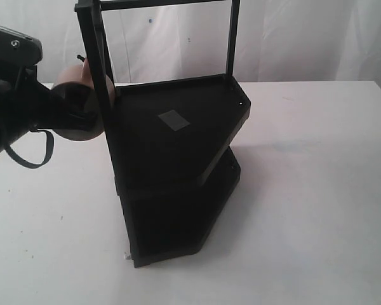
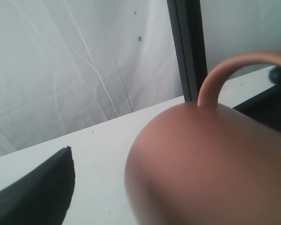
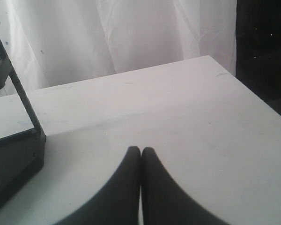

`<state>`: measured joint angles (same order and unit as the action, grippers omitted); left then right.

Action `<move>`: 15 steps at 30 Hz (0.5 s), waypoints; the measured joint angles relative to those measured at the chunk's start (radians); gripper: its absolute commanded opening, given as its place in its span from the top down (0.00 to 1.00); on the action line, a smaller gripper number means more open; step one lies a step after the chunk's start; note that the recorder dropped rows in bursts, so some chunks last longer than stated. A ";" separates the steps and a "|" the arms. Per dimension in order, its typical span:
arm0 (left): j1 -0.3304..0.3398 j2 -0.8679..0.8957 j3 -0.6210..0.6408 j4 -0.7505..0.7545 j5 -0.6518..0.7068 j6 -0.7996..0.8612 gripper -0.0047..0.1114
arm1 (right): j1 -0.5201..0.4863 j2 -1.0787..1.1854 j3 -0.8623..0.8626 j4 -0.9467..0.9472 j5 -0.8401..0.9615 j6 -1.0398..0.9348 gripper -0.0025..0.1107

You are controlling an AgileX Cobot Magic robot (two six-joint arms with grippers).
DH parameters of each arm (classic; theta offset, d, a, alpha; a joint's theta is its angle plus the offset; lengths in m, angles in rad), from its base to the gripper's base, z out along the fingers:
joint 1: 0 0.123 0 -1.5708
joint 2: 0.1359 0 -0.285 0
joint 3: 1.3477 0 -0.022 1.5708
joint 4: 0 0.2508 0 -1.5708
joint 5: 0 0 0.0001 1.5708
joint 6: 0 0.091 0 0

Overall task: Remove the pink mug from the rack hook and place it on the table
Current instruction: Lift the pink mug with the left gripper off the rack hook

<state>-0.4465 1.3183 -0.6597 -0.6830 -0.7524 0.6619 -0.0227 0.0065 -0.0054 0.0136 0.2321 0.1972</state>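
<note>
Left gripper [image 1: 73, 109] straddles the mug [image 2: 201, 159], jaws wide, not yet touching; mug hangs by its handle [image 2: 220, 75] on the hook [image 2: 278, 74]. Close squarely, lift till the handle clears, then out over the worktop [image 1: 305, 190]. Right gripper [image 3: 140, 154] pinched together

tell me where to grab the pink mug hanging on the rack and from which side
Grip the pink mug across its round body, coming from the side away from the rack post. Its handle loops toward the rack hook, so that side is blocked; the smooth wall faces out.
</note>
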 measured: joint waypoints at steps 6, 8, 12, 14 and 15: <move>0.000 0.000 0.000 -0.006 0.000 0.011 0.27 | 0.000 0.000 0.000 0.000 0.000 0.000 0.98; 0.000 0.000 0.000 -0.006 0.000 0.011 0.27 | 0.000 0.000 0.000 0.000 0.000 0.000 0.98; 0.000 0.007 0.000 -0.007 -0.028 0.011 0.27 | 0.000 0.000 0.000 0.000 0.000 0.000 0.98; 0.000 0.020 0.000 -0.007 -0.037 0.011 0.27 | 0.000 0.000 0.000 0.000 0.000 0.000 0.98; 0.000 0.031 0.000 -0.007 -0.038 0.011 0.27 | 0.000 0.000 0.000 0.000 0.000 0.000 0.98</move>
<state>-0.4465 1.3497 -0.6597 -0.6899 -0.7903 0.6734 -0.0227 0.0065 -0.0054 0.0136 0.2321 0.1972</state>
